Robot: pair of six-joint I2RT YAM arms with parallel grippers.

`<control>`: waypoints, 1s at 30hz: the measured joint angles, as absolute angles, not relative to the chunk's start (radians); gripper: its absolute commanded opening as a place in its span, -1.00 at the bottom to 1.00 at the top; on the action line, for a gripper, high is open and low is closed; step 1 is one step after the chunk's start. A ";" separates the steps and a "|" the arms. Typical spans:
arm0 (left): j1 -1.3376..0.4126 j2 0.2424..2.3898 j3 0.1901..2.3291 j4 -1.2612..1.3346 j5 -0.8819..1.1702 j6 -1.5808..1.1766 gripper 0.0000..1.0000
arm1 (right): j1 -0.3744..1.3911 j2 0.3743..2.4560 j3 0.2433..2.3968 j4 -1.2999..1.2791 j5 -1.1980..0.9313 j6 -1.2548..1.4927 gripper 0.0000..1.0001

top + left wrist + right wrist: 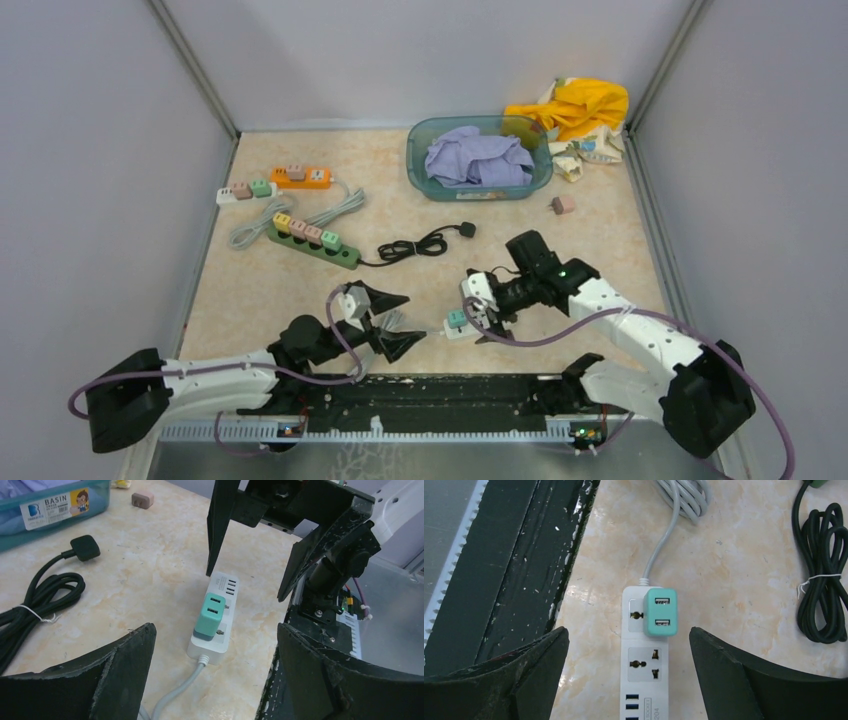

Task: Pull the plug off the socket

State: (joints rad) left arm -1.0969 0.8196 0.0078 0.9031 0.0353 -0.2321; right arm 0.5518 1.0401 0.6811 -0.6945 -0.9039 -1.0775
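**While both claws gape, plug sits in socket**

Since nothing sits between its fingers, left claw counts as open, jaws wide. Right claw same, spread wide and gripping nothing. Teal plug just ahead of the left claw's tips, in the end socket of the white power strip, cord end, leaning slightly in the left wrist view. Right claw hangs over the strip's other end, one finger on each side, not touching. Claws face each other with the strip between. Past both claws: coiled black cable, then green power strip, loose pink plug, and farthest the teal basin with lavender cloth
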 measured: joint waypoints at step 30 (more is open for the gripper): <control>-1.116 1.432 0.053 1.231 0.129 0.151 0.90 | 0.803 1.224 0.662 -0.350 -0.548 -0.808 -0.89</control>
